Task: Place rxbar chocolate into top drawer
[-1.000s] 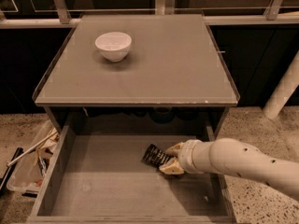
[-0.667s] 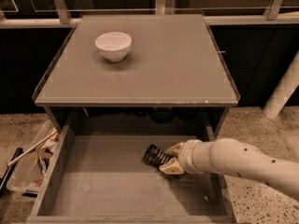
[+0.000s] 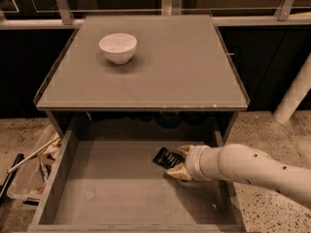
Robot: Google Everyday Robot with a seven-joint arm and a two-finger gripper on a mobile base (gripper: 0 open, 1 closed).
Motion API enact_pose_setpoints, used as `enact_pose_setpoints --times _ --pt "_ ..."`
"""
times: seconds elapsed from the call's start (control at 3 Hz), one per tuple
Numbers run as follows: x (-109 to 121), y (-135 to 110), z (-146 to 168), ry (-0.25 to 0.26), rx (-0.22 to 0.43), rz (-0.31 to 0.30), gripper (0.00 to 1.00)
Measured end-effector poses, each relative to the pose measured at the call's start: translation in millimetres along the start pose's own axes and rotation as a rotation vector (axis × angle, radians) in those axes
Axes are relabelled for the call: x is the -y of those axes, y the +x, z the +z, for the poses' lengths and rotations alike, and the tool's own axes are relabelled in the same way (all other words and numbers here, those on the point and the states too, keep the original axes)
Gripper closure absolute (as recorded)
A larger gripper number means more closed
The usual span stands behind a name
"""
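Note:
The rxbar chocolate (image 3: pixel 166 158), a small black glossy bar with pale lettering, is between the fingers of my gripper (image 3: pixel 181 161). The gripper is opening around it, reaching in from the right on a pale arm, low inside the open top drawer (image 3: pixel 104 188). The bar is tilted and sits just above the drawer's flat grey bottom, in the right middle part; I cannot tell whether it touches. The drawer is pulled out under the grey tabletop (image 3: pixel 165 67).
A white bowl (image 3: pixel 118 47) stands on the tabletop at the back left. A clear bin of cluttered items (image 3: pixel 30 169) sits on the speckled floor left of the drawer. A white post (image 3: pixel 294 98) leans at the right. A railing runs along the back.

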State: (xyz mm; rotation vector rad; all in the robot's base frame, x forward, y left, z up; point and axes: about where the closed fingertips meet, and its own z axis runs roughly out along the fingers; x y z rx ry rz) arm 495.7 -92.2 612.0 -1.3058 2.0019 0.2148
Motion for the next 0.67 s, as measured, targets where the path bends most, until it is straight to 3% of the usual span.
enact_pose_setpoints --times 0.33,0.67 --pt "0.0 0.0 0.0 0.0 0.0 0.0 0.0" --pt "0.0 0.0 0.0 0.0 0.0 0.0 0.0"
